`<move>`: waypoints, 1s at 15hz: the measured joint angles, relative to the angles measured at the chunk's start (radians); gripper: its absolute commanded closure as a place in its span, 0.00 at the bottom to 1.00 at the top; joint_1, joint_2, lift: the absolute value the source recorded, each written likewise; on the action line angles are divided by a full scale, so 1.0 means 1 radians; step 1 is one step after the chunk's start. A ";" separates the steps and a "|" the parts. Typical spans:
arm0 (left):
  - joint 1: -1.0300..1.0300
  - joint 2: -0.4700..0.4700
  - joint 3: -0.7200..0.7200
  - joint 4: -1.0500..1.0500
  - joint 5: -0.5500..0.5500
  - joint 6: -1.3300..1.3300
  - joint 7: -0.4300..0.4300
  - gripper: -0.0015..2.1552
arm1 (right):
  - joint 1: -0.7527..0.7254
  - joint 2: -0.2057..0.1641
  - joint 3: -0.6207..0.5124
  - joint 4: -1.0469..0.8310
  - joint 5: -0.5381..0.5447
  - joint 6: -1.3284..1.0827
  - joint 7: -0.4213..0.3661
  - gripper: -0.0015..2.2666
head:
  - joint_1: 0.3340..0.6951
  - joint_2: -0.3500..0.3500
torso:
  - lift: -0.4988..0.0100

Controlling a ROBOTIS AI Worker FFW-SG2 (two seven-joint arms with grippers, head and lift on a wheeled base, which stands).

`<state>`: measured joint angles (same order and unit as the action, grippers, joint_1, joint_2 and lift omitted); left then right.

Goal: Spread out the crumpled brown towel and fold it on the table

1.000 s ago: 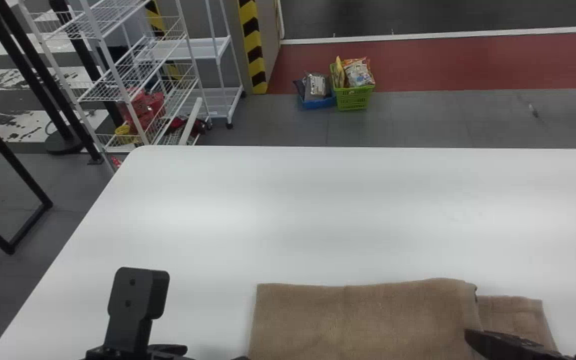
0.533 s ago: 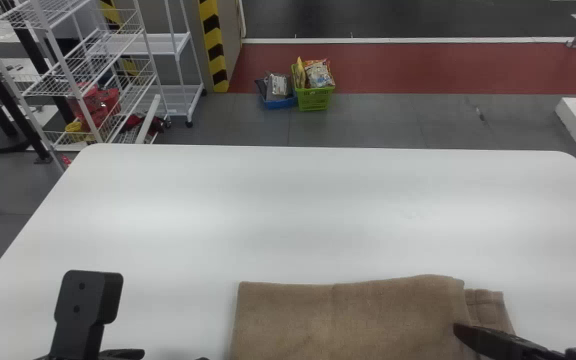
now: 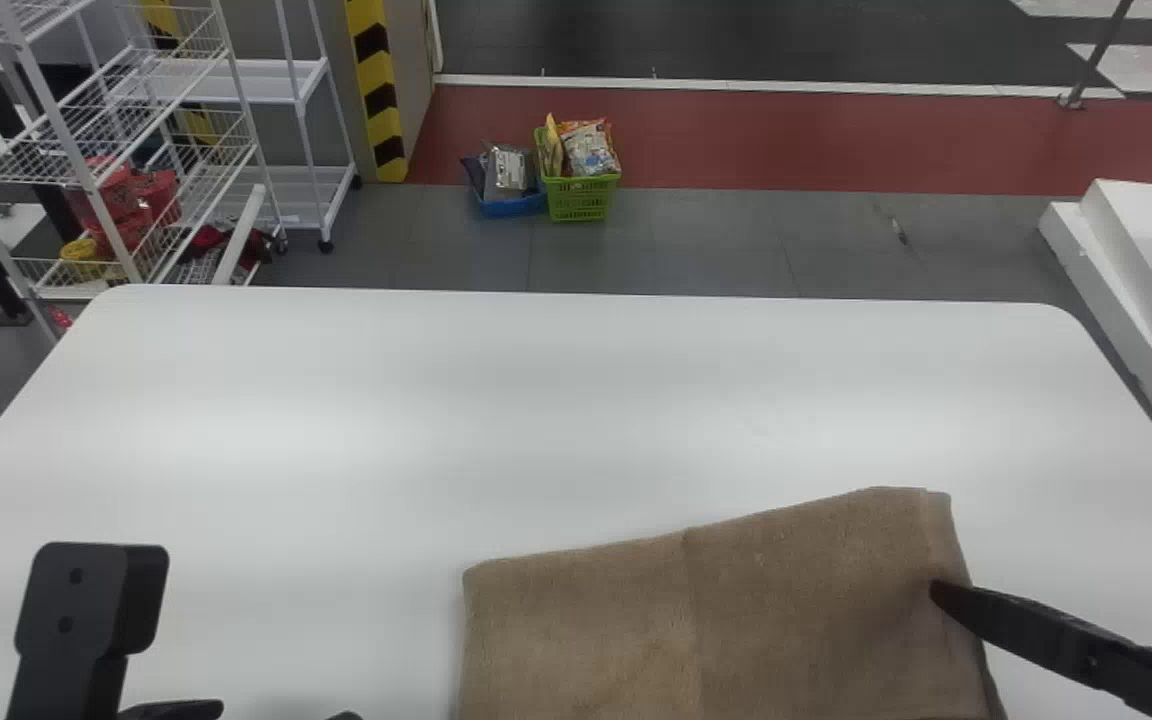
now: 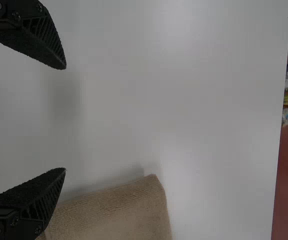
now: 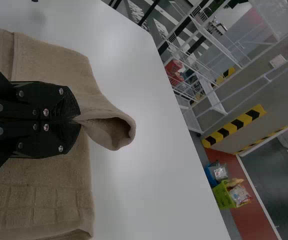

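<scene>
Over the brown towel's right side in the head view, my right gripper is shut on the cloth. The towel lies at the near edge of that view, layered, its far edge slanting up toward the right. In the right wrist view the right gripper pinches a fold of the towel, which bulges into an open loop past the fingertips. My left gripper stands left of the cloth. Seen from its own wrist, the left gripper is open, nothing between its fingers, near a towel corner.
The white table extends beyond the towel to its far edge. Past it on the floor are a green basket and a blue one, both holding packages. White wire shelves rise at the far left, a white platform at the right.
The head view has turned to the right. My right gripper has moved farther over the table with the towel, whose far right part shifted the same way and now covers the layer that stuck out.
</scene>
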<state>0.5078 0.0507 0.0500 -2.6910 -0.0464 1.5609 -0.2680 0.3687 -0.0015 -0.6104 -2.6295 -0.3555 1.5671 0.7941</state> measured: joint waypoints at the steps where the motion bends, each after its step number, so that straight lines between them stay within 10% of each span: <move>1: 0.000 0.000 0.000 -0.001 0.002 0.000 -0.001 0.04 | 0.007 0.000 -0.004 0.012 0.010 0.000 0.008 0.73 | 1.00 0.43 | 0.73; 15: 0.003 0.000 -0.012 -0.009 -0.001 0.000 -0.001 0.04 | -0.030 0.000 -0.016 0.205 0.185 0.000 0.020 0.65 | 1.00 0.26 | 0.73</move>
<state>0.5106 0.0506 0.0379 -2.7002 -0.0471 1.5609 -0.2691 0.3389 -0.0015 -0.6265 -2.4241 -0.1707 1.5671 0.8146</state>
